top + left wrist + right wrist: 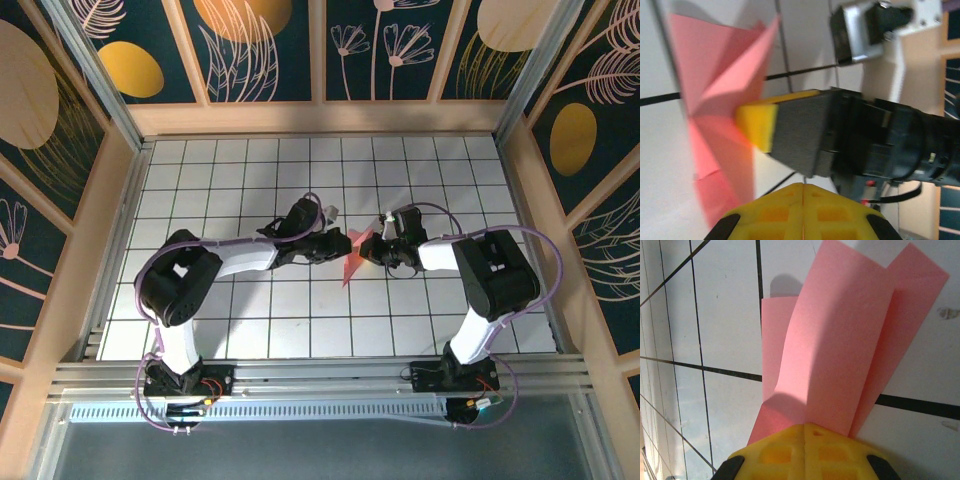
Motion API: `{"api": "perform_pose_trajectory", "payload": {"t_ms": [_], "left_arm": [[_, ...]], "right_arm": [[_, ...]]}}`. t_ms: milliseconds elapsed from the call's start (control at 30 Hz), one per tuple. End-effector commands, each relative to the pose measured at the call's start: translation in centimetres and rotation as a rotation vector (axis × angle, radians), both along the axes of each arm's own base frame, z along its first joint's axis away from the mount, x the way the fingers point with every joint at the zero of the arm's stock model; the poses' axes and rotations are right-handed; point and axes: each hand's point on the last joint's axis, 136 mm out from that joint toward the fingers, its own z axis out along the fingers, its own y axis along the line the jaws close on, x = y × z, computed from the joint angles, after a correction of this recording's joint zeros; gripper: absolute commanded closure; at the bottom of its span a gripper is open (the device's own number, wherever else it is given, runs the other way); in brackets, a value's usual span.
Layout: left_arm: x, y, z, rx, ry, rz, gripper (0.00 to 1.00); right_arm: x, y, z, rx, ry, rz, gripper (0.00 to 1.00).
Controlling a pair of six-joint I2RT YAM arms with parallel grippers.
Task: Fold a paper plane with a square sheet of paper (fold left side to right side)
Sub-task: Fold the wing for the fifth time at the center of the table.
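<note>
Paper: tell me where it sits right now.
Top view: the paper lies in the middle of the table, the left tool close on its left and the right tool shut on its right edge.

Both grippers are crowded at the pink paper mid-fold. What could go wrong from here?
1. The right gripper is shut on the pink paper, but the layers above it fan apart uncreased. They could spring open or set askew.
2. The left gripper, shut, sits very close to the right one, so a small move might knock them together.
3. With flaps lifted off the table, a sideways pull could crumple or tear the sheet.
</note>
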Motion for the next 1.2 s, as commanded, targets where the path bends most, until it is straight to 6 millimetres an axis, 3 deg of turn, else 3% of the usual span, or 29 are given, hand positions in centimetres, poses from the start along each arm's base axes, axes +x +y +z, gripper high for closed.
{"api": "perform_pose_trajectory", "payload": {"t_ms": [0,467,1167], "left_arm": [[-1.4,-1.4,-1.0,-0.003,0.053,-0.075,0.93],[-2.7,-0.3,-5.4,0.104,0.124,-0.069,0.93],[-4.4,0.2,-8.6,0.138,0.187,-0.065,0.93]], "right_arm": [[-3.1,-2.0,-4.1,-0.111,0.144,-0.006,1.0],[-3.1,-2.0,-4.1,-0.114,0.146,-0.001,1.0],[-3.1,-2.0,-4.2,-0.122,0.15,0.004,1.0]]}}
